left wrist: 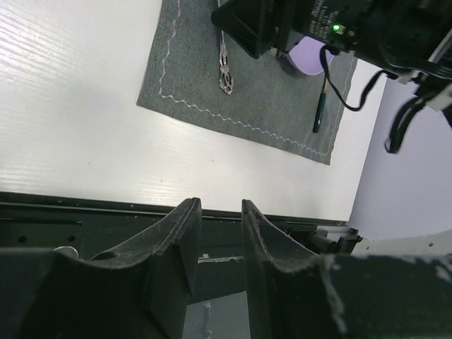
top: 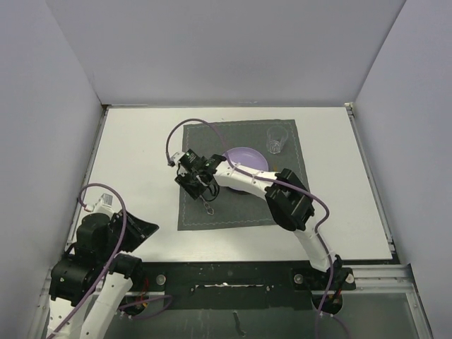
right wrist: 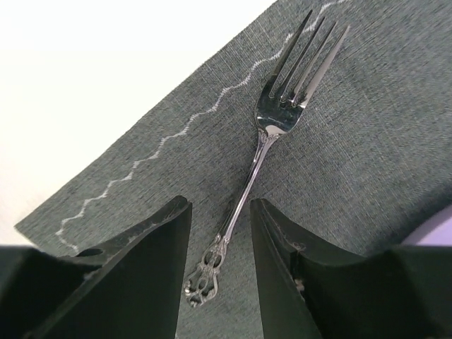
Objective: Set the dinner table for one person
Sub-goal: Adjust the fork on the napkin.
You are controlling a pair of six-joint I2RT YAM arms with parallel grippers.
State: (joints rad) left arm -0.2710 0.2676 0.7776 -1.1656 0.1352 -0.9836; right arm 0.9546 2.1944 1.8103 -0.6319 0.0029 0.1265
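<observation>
A silver fork with an ornate handle lies flat on the dark grey placemat, left of the purple plate. My right gripper hovers low over the fork's handle end. Its jaws are open, with a gap on each side of the handle. From above, the right gripper covers most of the fork, and the arm crosses the plate. My left gripper is parked over the near left edge of the dinner table, open and holding nothing.
A clear glass stands on the mat's far right corner. A slim dark green handle lies on the mat near its right edge. The metal rail runs along the table's front.
</observation>
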